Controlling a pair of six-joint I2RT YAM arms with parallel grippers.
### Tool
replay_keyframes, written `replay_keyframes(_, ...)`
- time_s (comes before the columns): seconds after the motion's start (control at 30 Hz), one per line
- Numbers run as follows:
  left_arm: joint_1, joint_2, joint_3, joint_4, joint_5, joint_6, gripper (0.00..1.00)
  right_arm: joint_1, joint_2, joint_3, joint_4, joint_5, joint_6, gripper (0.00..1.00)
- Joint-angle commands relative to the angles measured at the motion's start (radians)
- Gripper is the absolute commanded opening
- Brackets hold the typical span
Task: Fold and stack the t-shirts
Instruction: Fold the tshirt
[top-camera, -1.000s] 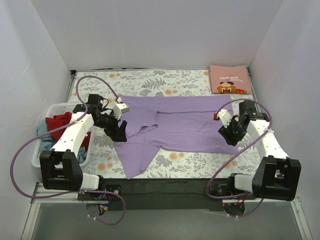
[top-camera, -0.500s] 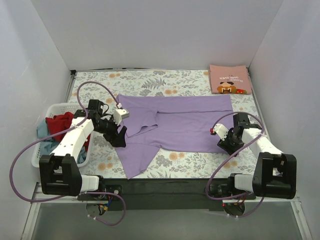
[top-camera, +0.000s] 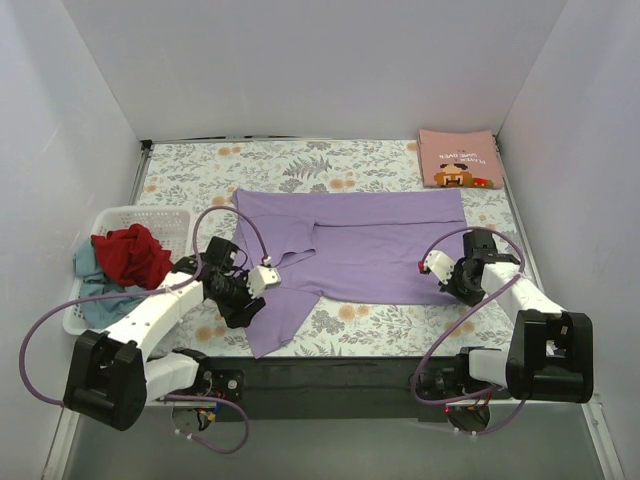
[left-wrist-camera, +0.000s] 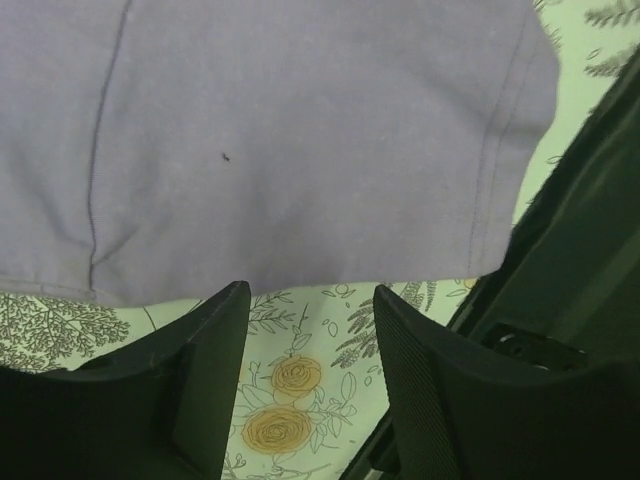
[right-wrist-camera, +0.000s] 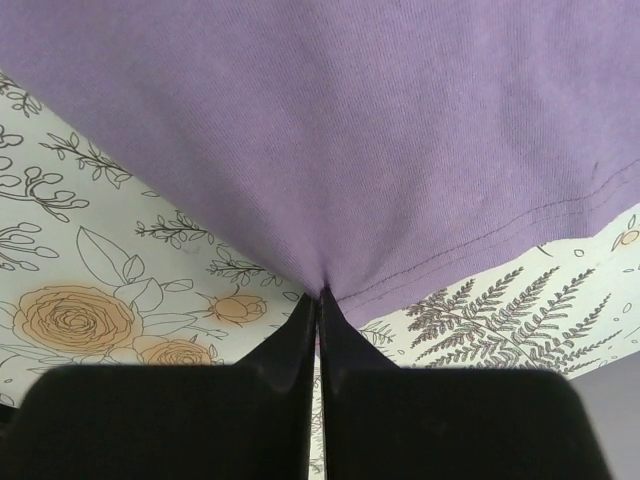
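A lavender t-shirt (top-camera: 370, 245) lies spread across the middle of the floral table cloth, one part trailing toward the near edge. My right gripper (top-camera: 466, 288) is at its near right corner; in the right wrist view the jaws (right-wrist-camera: 320, 293) are shut on the hem of the lavender t-shirt (right-wrist-camera: 330, 120), which puckers at the tips. My left gripper (top-camera: 245, 305) sits low at the shirt's near left part. In the left wrist view it (left-wrist-camera: 310, 290) is open over bare cloth, the lavender t-shirt's edge (left-wrist-camera: 300, 140) just ahead. A folded salmon-pink t-shirt (top-camera: 460, 158) lies at the back right.
A white basket (top-camera: 150, 215) stands at the left edge, holding a red t-shirt (top-camera: 130, 250) and a grey-blue one (top-camera: 95, 285). White walls close in the table on three sides. The black near edge (top-camera: 330, 365) runs right by both grippers.
My left arm swung down toward the near edge and lowered by the shirt's near left part, its jaws narrowing. My right gripper closed on the hem at the near right corner.
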Motion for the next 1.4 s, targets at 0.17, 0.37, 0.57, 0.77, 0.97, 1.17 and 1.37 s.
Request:
replay_keyframes(0.17,-0.107,-0.039,-0.102,0.248,-0.228,-0.039,0.47,0.002,0.028,-0.019,0.031,0.010,-0.021,0.01)
replay_keyframes(0.37,-0.152,0.012,-0.168,0.318,-0.276,-0.042,0.41,0.002,0.030,-0.019,0.025,0.012,-0.020,0.01)
replay_keyframes(0.57,-0.159,-0.031,-0.145,0.177,-0.230,-0.042,0.00,0.001,-0.014,-0.002,-0.042,0.018,-0.055,0.01)
replay_keyframes(0.77,-0.120,-0.024,0.045,0.032,-0.212,-0.030,0.00,-0.013,-0.087,0.094,-0.097,0.000,-0.119,0.01)
replay_keyframes(0.97,0.003,0.150,0.295,0.020,-0.153,0.035,0.00,-0.056,0.054,0.258,-0.154,-0.042,-0.113,0.01)
replay_keyframes(1.17,0.037,0.300,0.437,0.046,-0.156,0.065,0.00,-0.062,0.148,0.366,-0.159,-0.047,-0.119,0.01)
replay_keyframes(1.37,0.068,0.427,0.580,0.058,-0.166,0.084,0.00,-0.073,0.266,0.465,-0.157,-0.048,-0.124,0.01)
